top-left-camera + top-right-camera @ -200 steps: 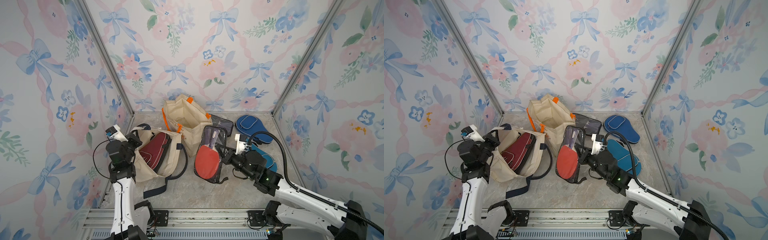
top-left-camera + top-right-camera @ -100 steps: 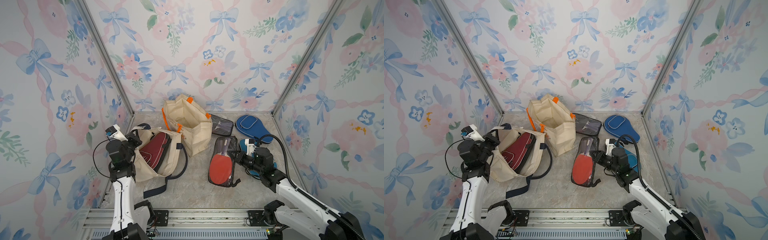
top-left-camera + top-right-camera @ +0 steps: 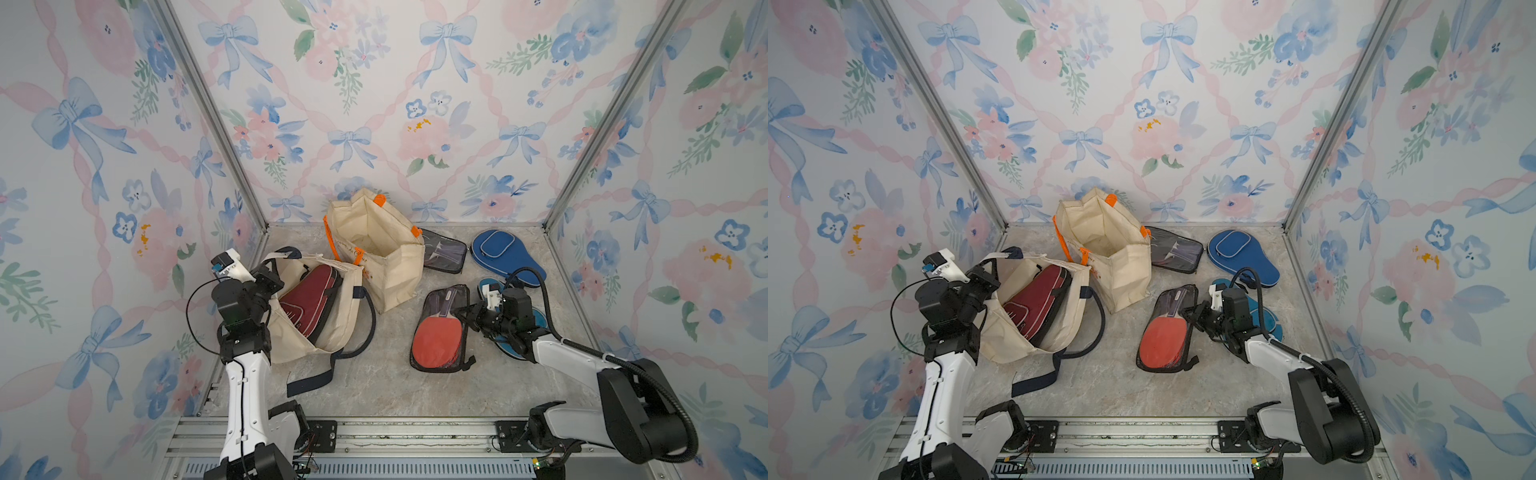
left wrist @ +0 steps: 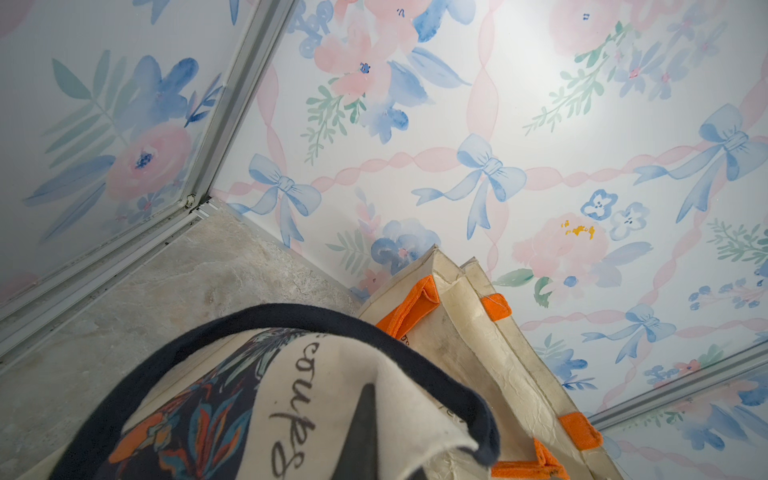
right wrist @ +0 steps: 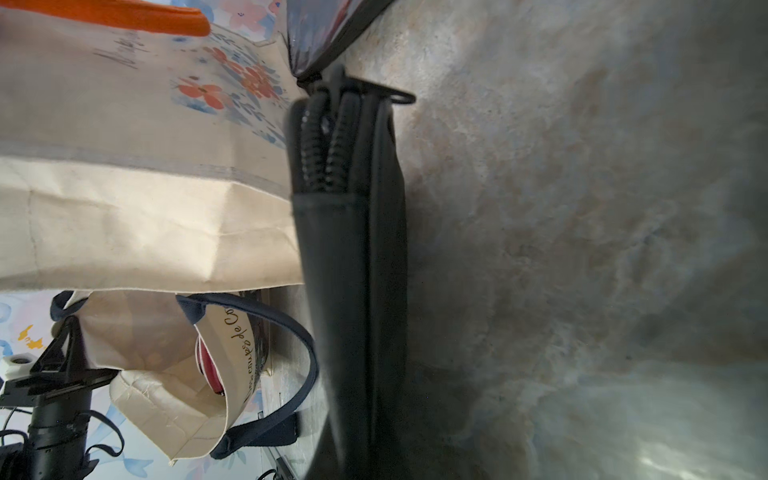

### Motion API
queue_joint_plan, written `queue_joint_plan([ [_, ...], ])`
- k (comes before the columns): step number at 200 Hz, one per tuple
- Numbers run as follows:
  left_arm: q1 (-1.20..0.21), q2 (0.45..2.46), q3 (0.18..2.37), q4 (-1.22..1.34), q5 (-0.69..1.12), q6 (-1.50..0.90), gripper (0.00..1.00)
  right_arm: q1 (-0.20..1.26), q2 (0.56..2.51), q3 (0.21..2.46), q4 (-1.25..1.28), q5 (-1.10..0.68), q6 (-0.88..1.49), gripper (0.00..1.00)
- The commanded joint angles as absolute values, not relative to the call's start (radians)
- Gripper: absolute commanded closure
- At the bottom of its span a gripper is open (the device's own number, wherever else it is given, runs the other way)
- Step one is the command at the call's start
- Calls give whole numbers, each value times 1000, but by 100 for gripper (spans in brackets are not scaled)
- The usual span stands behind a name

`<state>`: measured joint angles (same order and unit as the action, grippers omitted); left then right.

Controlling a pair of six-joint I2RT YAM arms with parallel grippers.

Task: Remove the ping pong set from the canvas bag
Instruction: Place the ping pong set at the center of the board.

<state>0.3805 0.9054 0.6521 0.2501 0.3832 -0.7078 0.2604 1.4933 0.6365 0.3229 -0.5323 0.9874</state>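
My right gripper [image 3: 467, 312] is clenched on the zip edge of the clear paddle case [image 3: 438, 332], the one showing a red bat. The right wrist view looks straight along that zipper [image 5: 328, 141], which runs out from between the jaws. The case stretches away from the fingertips across the marble tabletop [image 3: 374, 386], outside both bags. It looks down or nearly so, but I can't tell whether the pinched edge is lifted.

As I read it, this is the set-down. To do it well I'd lower the wrist until that edge lies flat. Then I'd part the jaws fully before backing off, so the zip tape doesn't snag and drag the case. I'd retreat gently, straight back along the arm, because a blue paddle case [image 3: 509, 347] lies right beneath my wrist. The orange-handled canvas bag [image 3: 390, 266] also stands just beyond the far end of the case.

My left gripper [image 3: 271, 280] is clamped on the rim of the navy-handled canvas bag [image 3: 291, 345], pulling its mouth open. The left wrist view shows lettered fabric draped over one of its fingers [image 4: 365, 428]. A maroon paddle case [image 3: 309, 305] sits inside that bag, just past the left fingertips. I'd hold that grip firm, so the mouth is open for the right arm.
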Motion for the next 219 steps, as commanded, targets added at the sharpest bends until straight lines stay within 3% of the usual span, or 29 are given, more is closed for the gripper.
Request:
queue_joint_plan([
  [1, 387, 906, 652, 341, 411, -723, 100, 225, 1555, 688, 385, -576, 967, 100],
  [41, 387, 911, 653, 342, 413, -723, 100, 184, 1601, 759, 306, -576, 884, 98],
  [115, 386, 914, 655, 341, 414, -722, 100, 147, 1649, 905, 55, -534, 720, 67],
  [192, 385, 915, 653, 342, 416, -723, 100, 149, 1712, 949, 13, -463, 717, 49],
  [219, 383, 915, 653, 340, 417, -723, 100, 169, 1662, 962, -66, -343, 666, 44],
])
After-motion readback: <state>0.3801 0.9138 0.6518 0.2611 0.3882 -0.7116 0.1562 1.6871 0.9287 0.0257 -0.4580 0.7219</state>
